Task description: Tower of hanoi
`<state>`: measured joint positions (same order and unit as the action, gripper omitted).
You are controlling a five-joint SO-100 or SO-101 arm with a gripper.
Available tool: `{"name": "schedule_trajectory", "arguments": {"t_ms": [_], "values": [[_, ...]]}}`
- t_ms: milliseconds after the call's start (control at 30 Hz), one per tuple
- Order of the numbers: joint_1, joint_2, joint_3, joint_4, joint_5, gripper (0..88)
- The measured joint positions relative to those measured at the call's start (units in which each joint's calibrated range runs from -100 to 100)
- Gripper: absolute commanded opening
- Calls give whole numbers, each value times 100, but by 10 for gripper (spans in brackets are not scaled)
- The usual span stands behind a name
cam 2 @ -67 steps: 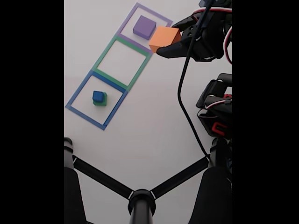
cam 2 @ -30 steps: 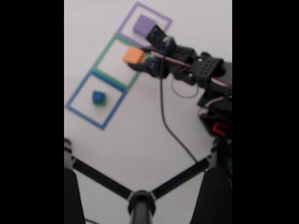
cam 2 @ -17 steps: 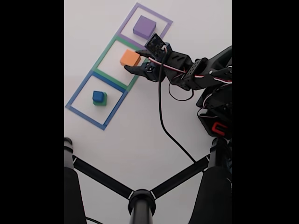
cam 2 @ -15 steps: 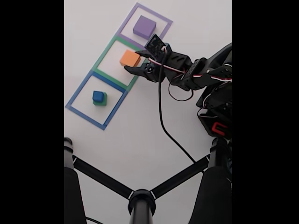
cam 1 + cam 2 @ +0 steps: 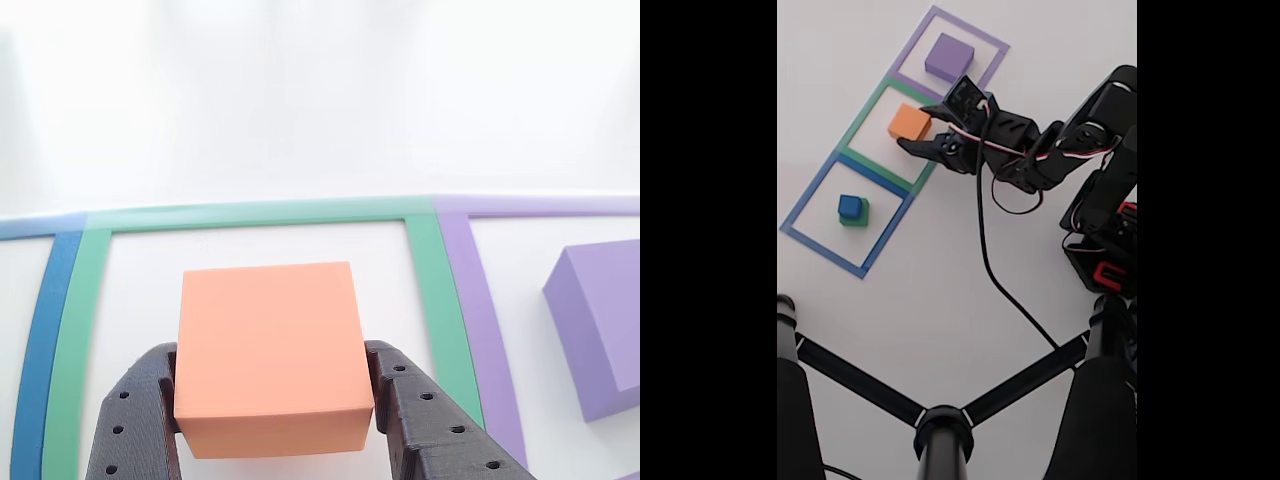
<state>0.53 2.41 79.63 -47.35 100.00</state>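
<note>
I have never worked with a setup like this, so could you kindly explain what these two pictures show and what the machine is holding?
This is a small robot arm on a white table, ending in a two-finger gripper. The fixed view looks down on the whole scene. The other view sits low behind the black fingers, looking forward past them.

Three taped squares lie in a row: blue outline, green outline and purple outline. The purple block sits in the purple one. A small blue cube rests on a green block in the blue one.

The orange block sits between the gripper's two fingers, over the green outline. Whether it already rests on the table I cannot tell.
</note>
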Motion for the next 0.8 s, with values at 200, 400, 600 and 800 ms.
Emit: {"name": "schedule_trajectory", "arguments": {"t_ms": [200, 400, 600, 800], "values": [[-25, 312, -174, -152, 0, 124], [-33, 549, -226, -329, 0, 125], [-74, 734, -339, -361, 0, 137], [-74, 861, -392, -441, 0, 200]]}}
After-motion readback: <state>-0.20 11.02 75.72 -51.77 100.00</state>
